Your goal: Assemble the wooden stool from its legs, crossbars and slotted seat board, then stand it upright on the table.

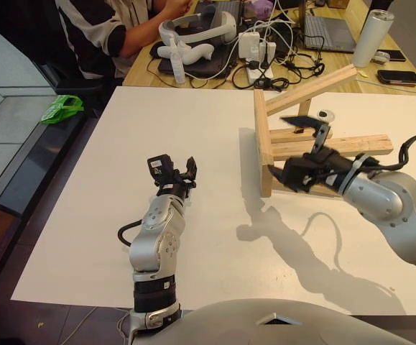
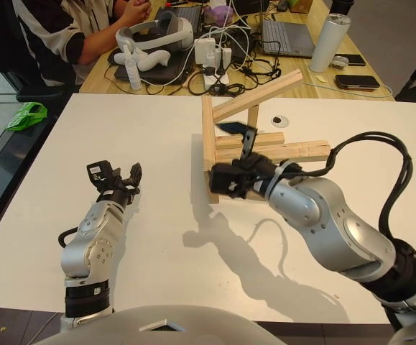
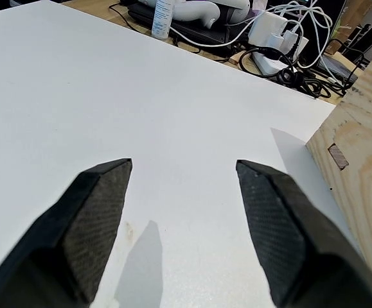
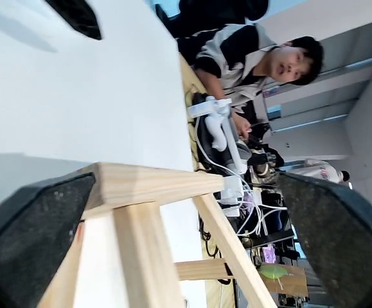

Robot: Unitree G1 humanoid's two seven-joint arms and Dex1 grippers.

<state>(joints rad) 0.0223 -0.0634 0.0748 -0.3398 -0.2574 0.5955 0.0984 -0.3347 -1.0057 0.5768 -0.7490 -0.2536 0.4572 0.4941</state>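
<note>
The left gripper (image 1: 175, 171) hangs part open and empty over the table (image 1: 107, 180), well left of the stool (image 1: 264, 129). The stool lies on its side towards the table's far right. The right gripper (image 1: 288, 149) is above the stool's frame, open and not yet around a bar (image 1: 337, 146).

Left wrist view: both fingers (image 3: 96, 218) are apart above the table, with the stool beside them.

Right wrist view: the fingers (image 4: 31, 237) are wide apart with the wood beyond them, not yet between the pads.

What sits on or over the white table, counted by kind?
Partly built pale wooden stool frame: 1
Black robot pincers: 2 (left pincer, right pincer)
Small round white disc with dark centre: 1
Total: 4
</note>
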